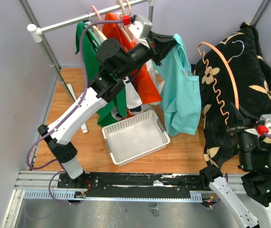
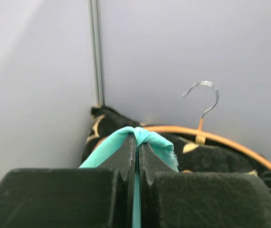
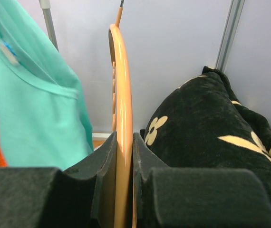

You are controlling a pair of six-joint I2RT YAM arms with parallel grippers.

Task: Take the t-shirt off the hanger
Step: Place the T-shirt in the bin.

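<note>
Your wrist views show the grips: left tool (image 2: pixel 136 145) pinches t-shirt (image 2: pixel 158 144), right tool (image 3: pixel 124 142) clamps hanger (image 3: pixel 121 76); only the top view shows the basket (image 1: pixel 135 137).

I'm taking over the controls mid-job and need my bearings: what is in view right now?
teal t-shirt: one, teal, hanging to the right of the rail garments, pinched at its top
hanger: one, orange, no garment on it, upright beside the blanket
rail: one, silver, across the back
green garment: one, green, on the rail's left
orange garment: one, orange, on the rail beside the green one
basket: one, white, in the middle of the wooden surface
blanket: one, black with cream flowers, heaped at right
left gripper: black, shut on the teal t-shirt
right gripper: black, shut on the hanger
</note>
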